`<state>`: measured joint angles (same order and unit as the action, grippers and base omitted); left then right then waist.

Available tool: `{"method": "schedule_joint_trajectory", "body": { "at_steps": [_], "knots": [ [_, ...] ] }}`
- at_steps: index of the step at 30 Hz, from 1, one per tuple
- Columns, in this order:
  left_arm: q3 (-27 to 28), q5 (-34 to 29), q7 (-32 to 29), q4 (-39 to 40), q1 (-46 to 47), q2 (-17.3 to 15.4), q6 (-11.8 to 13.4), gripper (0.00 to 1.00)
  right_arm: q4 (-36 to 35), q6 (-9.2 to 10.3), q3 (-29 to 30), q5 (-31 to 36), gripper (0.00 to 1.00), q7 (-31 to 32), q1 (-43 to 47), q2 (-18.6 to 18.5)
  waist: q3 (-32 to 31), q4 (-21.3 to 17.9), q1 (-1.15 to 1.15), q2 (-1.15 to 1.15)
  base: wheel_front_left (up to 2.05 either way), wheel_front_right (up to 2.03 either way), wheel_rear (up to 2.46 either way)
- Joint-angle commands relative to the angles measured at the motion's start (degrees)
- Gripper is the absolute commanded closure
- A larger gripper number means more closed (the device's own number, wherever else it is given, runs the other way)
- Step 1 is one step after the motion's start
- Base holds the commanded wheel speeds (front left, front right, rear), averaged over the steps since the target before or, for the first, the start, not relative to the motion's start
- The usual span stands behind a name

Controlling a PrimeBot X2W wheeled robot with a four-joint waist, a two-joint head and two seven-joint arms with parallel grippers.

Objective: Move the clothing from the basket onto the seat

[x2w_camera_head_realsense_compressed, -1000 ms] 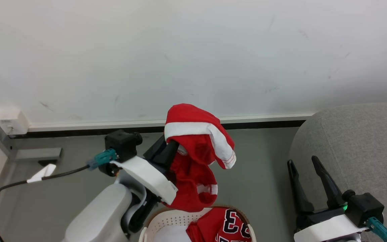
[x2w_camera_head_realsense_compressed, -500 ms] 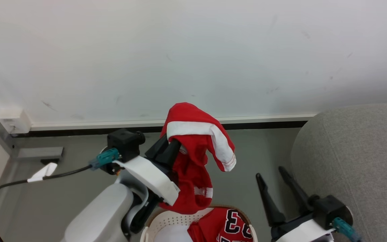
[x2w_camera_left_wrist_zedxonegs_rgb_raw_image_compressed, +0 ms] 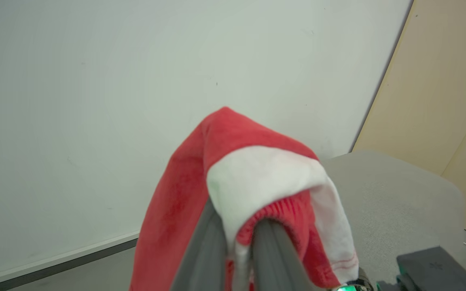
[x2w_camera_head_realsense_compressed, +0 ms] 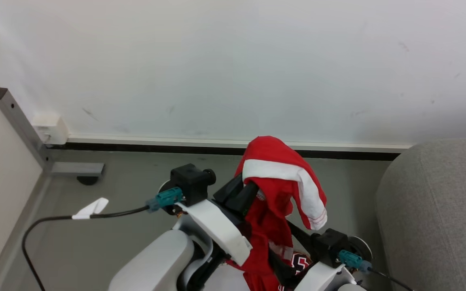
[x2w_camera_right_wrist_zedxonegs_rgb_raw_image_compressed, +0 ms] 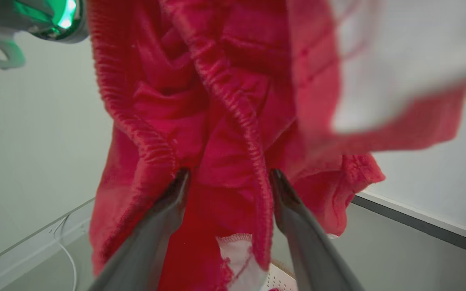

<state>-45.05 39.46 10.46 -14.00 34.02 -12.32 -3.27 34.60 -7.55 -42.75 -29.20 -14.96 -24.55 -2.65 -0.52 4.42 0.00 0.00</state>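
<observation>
My left pincer [x2w_camera_left_wrist_zedxonegs_rgb_raw_image_compressed: 236, 232] grips one red garment [x2w_camera_head_realsense_compressed: 275, 178] aloft, right pincer [x2w_camera_right_wrist_zedxonegs_rgb_raw_image_compressed: 229, 173] open astride it; seat [x2w_camera_head_realsense_compressed: 439, 202] at right not yet reached.

The clothing [x2w_camera_head_realsense_compressed: 275, 194] is held up at the middle of the head view, draped over the fingertips of the left gripper [x2w_camera_left_wrist_zedxonegs_rgb_raw_image_compressed: 236, 240] and pinched between them. The right gripper [x2w_camera_right_wrist_zedxonegs_rgb_raw_image_compressed: 229, 178] is placed just below and to the right of it, with its two fingers set apart and hanging folds of the clothing caught between them. The basket [x2w_camera_right_wrist_zedxonegs_rgb_raw_image_compressed: 280, 279] is glimpsed beneath the hanging cloth. The seat [x2w_camera_head_realsense_compressed: 435, 210] is found at the right, apart from the clothing. The floor [x2w_camera_head_realsense_compressed: 136, 190] is spread beneath, a cable [x2w_camera_head_realsense_compressed: 55, 219] hangs above it at the left, and the wall [x2w_camera_head_realsense_compressed: 233, 60] is set behind everything.
</observation>
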Motion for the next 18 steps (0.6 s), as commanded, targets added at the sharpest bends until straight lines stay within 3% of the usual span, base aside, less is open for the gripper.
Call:
{"method": "schedule_joint_trajectory", "body": {
  "at_steps": [1,9,10,11,12,18],
  "knots": [
    [-0.3,-0.4,-0.2,0.7,0.0,0.3,-0.3,1.0,0.8,0.12,-0.9,-1.5,0.0,-0.2,-1.7,-0.3,-0.1,1.0,0.0,0.0,0.0,0.0,0.0],
    [-2.2,0.5,-1.4,2.8,-1.4,0.7,-0.7,1.0,4.0,0.12,-0.6,-3.9,0.0,-0.2,-5.0,-0.2,-0.6,4.0,0.0,0.0,0.0,0.0,0.0],
    [-2.2,0.7,-1.5,3.0,-1.5,0.6,-0.6,1.0,4.3,0.12,-0.7,-4.0,0.23,-0.2,-5.0,-0.2,-0.7,4.2,0.0,0.0,0.0,0.0,0.0],
    [-2.1,0.8,-1.6,3.2,-1.6,0.6,-0.5,1.0,4.2,0.12,-0.7,-3.8,0.53,-0.2,-5.1,-0.2,-0.7,4.4,0.0,0.0,0.0,0.0,0.0],
    [-2.1,0.9,-1.6,3.3,-1.7,0.4,-0.4,1.0,4.1,0.12,-0.6,-3.6,1.0,-0.2,-5.0,-0.2,-0.8,4.5,0.0,0.0,0.0,0.0,0.0],
    [-1.4,1.5,-1.5,3.2,-2.3,-0.5,0.2,1.0,2.7,0.12,-0.1,-3.8,1.0,-0.2,-3.6,-0.3,-0.9,4.6,0.0,0.0,0.0,0.0,0.0]
  ]
}}
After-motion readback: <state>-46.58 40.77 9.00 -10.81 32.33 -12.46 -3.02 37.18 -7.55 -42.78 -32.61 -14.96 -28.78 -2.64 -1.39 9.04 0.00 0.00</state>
